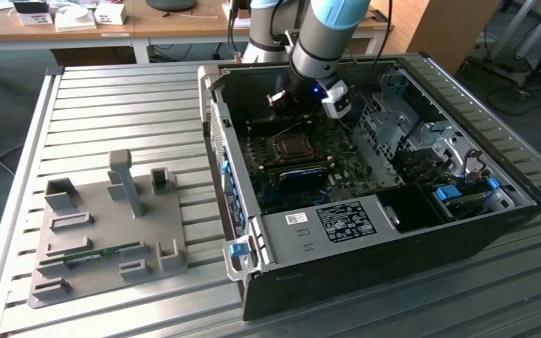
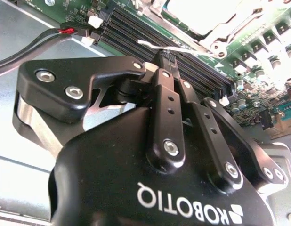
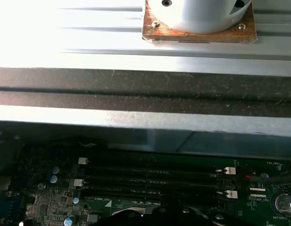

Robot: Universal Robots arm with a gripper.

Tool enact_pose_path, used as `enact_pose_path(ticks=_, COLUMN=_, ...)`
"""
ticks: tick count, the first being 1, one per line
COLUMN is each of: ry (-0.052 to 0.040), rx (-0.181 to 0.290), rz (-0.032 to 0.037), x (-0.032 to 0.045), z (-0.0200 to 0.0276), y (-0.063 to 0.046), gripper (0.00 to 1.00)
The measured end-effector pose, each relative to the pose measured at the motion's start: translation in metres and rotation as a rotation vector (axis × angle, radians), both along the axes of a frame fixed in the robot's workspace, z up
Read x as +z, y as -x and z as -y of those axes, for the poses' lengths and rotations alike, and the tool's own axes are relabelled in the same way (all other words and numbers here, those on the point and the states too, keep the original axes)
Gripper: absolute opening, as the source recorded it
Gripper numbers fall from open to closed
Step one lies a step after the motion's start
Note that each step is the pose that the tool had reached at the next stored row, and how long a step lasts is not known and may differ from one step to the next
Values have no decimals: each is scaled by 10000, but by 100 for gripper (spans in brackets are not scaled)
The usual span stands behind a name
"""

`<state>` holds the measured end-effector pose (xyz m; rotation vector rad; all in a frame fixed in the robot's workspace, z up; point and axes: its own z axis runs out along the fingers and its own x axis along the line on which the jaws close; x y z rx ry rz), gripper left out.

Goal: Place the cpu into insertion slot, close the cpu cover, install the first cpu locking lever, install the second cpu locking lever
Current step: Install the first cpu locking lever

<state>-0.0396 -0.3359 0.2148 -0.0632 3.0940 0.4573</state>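
Exterior view overlooks the case (image 1: 346, 282); both wrist views hug memory slots (image 2: 150, 35) (image 3: 150, 181).

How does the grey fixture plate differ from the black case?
The fixture plate is grey, low and flat with posts; the computer case is black, a tall open box. The plate holds a green memory stick; the case holds the motherboard. Both sit on the slatted metal table.
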Motion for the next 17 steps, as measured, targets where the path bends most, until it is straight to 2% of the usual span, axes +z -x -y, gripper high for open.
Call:
enact_pose_path(ticks=13, ry=0, rx=0, rz=-1, x=6, z=0, y=0, gripper=11)
enact_pose_path(ticks=17, ry=2, rx=0, rz=-2, x=46, z=0, y=0, gripper=11)
